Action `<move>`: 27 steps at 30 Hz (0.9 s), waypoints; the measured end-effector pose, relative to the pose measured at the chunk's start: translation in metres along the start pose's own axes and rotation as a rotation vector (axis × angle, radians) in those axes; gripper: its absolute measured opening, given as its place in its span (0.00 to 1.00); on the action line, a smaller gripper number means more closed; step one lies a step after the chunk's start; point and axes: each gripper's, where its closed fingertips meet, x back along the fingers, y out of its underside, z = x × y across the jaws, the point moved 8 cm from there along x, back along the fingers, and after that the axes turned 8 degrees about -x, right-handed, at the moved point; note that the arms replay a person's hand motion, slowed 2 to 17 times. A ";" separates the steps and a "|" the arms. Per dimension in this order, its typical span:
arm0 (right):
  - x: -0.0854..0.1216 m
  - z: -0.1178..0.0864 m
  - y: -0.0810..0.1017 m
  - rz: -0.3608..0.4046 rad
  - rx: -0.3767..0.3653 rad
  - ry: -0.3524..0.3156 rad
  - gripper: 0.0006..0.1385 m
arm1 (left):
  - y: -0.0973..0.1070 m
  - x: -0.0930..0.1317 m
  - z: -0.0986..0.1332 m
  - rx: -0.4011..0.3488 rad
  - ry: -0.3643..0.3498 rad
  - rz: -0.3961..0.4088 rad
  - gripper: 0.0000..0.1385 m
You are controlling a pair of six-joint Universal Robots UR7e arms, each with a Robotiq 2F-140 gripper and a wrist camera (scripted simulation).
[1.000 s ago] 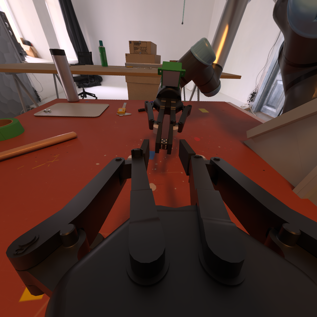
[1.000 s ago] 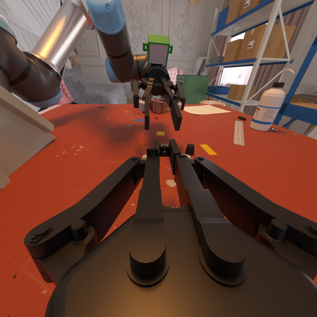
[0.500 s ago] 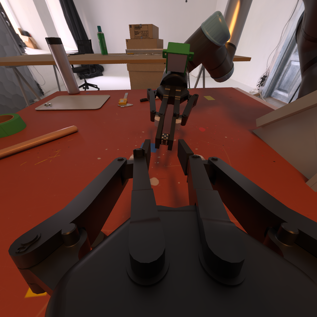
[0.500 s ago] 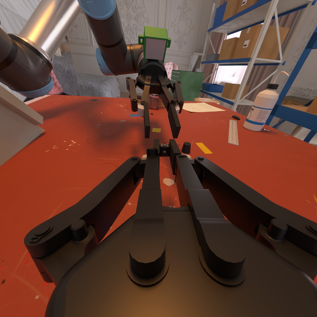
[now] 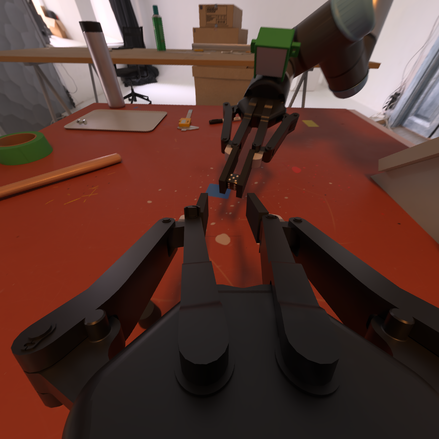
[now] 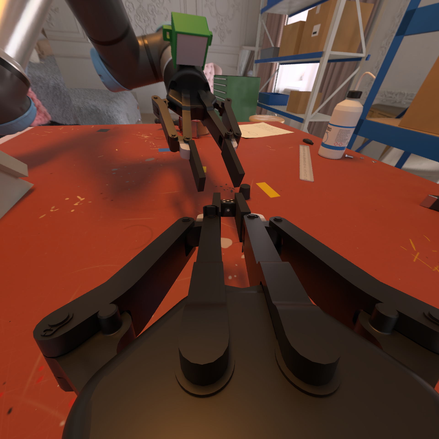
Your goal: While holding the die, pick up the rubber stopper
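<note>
My right gripper (image 6: 227, 204) is shut on a small black die (image 6: 228, 208) and holds it above the red table (image 6: 95, 237). It also shows in the left wrist view (image 5: 231, 188), tilted down, with the die (image 5: 232, 181) between its fingertips. The rubber stopper (image 6: 244, 191) is a small black plug standing on the table just beyond the die. My left gripper (image 5: 226, 205) is open and empty. In the right wrist view it (image 6: 219, 184) hangs over the table with its right fingertip just left of the stopper. The left wrist view shows the stopper partly hidden behind my left gripper.
A green tape roll (image 5: 23, 147), a wooden dowel (image 5: 59, 173), a metal plate (image 5: 116, 120) and a yellow caliper (image 5: 186, 122) lie to the left. A wooden box (image 5: 408, 171) stands at the right. A white bottle (image 6: 339, 128), a ruler (image 6: 306, 164) and a paper sheet (image 6: 263, 129) lie across the table.
My left gripper, still open, has come closer to the right gripper and lower, toward the stopper. The right gripper has kept the die.
</note>
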 end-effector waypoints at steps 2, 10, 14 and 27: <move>0.001 0.001 0.000 -0.017 -0.007 0.022 0.11 | 0.002 0.004 -0.003 0.001 -0.024 -0.036 0.34; 0.004 0.004 0.002 -0.086 0.008 0.105 0.11 | 0.015 0.049 -0.022 0.027 -0.210 -0.163 0.38; 0.004 0.005 0.003 -0.103 0.001 0.108 0.11 | 0.026 0.071 -0.029 0.116 -0.198 -0.205 0.38; 0.003 0.007 0.007 -0.128 -0.034 0.081 0.11 | 0.053 0.066 -0.043 0.216 -0.169 -0.382 0.38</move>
